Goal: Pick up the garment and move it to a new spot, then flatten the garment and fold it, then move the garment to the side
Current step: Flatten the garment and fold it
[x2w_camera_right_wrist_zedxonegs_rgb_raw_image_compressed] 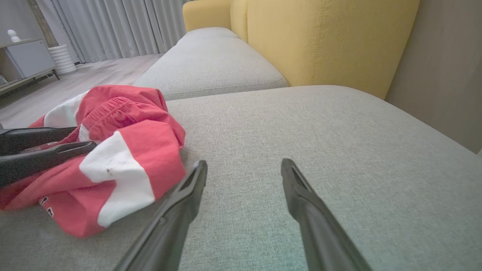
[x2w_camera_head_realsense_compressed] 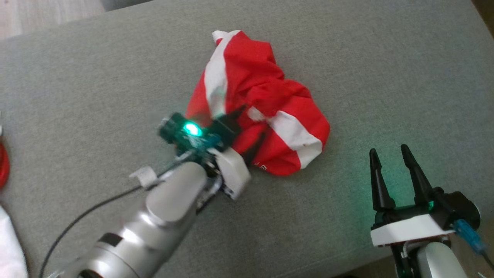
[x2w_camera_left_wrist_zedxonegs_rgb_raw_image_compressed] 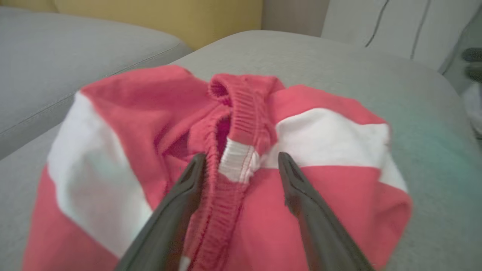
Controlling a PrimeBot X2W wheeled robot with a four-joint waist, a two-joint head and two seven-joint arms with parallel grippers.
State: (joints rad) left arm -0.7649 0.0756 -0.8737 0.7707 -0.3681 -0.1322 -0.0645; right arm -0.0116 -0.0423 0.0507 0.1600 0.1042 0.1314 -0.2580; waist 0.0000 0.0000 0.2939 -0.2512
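A crumpled red garment with white bands lies on the grey cushion. My left gripper is down on its near edge. In the left wrist view the left gripper stands open, its two dark fingers on either side of a raised fold of the garment's elastic waistband. My right gripper hovers open to the right of the garment, near the cushion's front edge. In the right wrist view the right gripper has bare cushion between its fingers, with the garment to its left.
A second grey seat cushion and a yellow sofa back lie beyond. A red object and something white sit at the left edge. Wooden floor shows past the cushion's far edge.
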